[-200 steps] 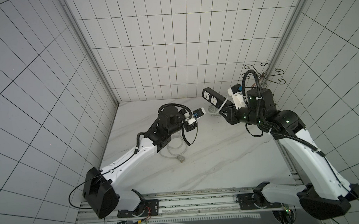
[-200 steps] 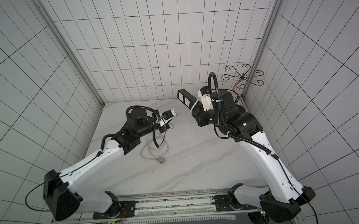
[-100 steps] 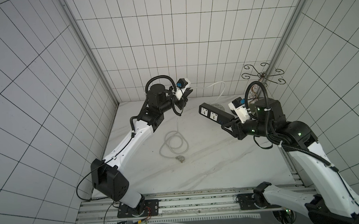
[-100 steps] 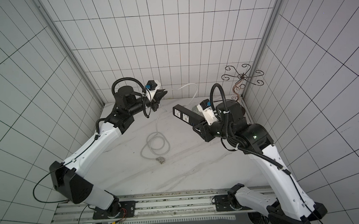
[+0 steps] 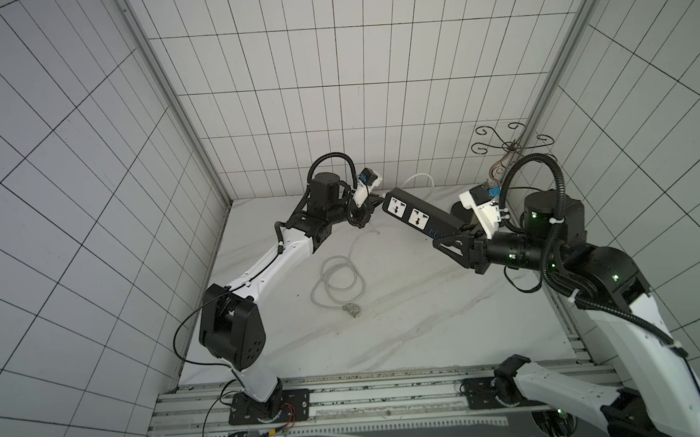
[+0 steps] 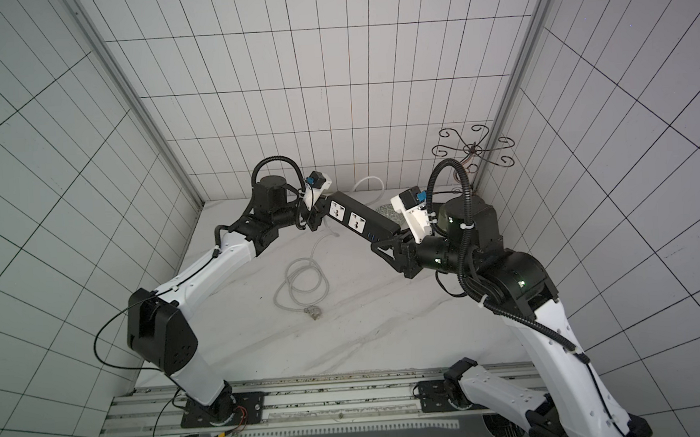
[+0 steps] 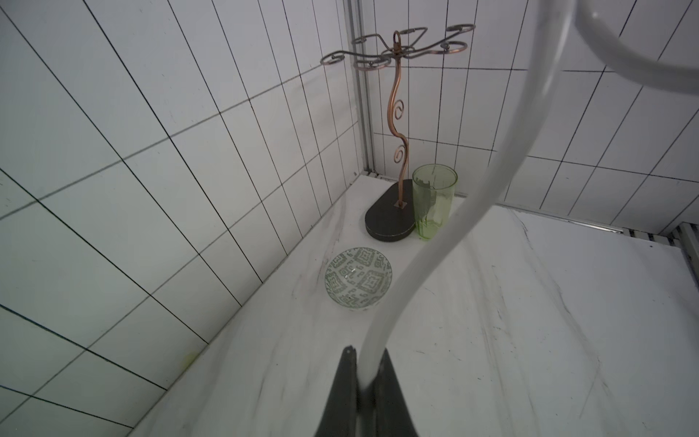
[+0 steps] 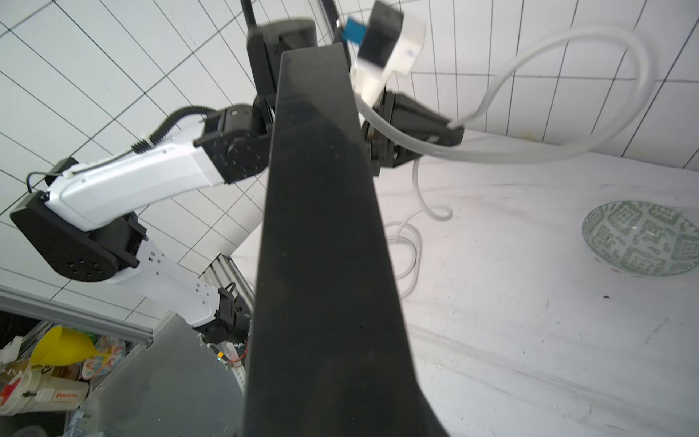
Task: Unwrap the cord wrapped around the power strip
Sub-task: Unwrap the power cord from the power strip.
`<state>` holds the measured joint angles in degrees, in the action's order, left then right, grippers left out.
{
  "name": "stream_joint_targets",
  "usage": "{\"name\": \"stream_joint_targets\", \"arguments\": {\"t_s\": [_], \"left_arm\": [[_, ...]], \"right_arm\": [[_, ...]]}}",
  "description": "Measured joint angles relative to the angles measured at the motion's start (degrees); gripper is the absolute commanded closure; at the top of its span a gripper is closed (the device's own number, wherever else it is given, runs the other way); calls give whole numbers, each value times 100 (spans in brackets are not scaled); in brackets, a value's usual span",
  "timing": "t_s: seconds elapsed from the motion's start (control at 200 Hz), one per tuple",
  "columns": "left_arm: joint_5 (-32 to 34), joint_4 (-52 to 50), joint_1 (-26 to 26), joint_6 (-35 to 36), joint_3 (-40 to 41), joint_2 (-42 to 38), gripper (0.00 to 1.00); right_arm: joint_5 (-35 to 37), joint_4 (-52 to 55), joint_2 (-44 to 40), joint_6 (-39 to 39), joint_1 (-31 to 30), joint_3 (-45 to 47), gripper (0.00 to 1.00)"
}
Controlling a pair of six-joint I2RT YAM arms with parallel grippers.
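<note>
Two grippers share the load: right gripper point(image 5: 451, 238) clamps the power strip point(image 5: 421, 215) aloft; at its 10 o'clock end, left gripper point(image 7: 365, 386) pinches the cord point(image 7: 446, 242). No legible label on either.

The white marble bench point(image 5: 430, 327) carries the cord's point(image 5: 337, 280) loose coils and plug, a patterned bowl point(image 7: 358, 278), a green glass point(image 7: 434, 200) and a wire stand point(image 7: 389, 219) by the back corner.

black power strip point(image 5: 422, 216), seemingly pale-grey cord point(image 5: 337, 279)
</note>
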<state>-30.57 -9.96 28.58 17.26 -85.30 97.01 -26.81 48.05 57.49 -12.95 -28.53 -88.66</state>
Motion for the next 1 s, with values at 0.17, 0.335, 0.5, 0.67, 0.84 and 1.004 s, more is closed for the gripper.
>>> {"name": "stream_joint_targets", "arguments": {"t_s": [0.17,0.335,0.5,0.67,0.84,1.004], "left_arm": [[-101,-83,87,-24,654,-109,100],[-20,-190,74,4,1121,-315,100],[216,-256,50,116,1331,-601,100],[518,-306,50,321,1344,-704,87],[498,-391,111,560,1412,-778,54],[251,-393,225,638,1602,-1165,31]], "right_arm": [[662,-448,11,-289,0,-11,100],[1530,-479,260,-420,7,-68,100],[2190,-291,535,-387,105,-238,100],[2404,55,741,-50,560,-271,100],[2649,516,734,98,960,-271,100],[3274,951,433,0,1058,-258,100]]}}
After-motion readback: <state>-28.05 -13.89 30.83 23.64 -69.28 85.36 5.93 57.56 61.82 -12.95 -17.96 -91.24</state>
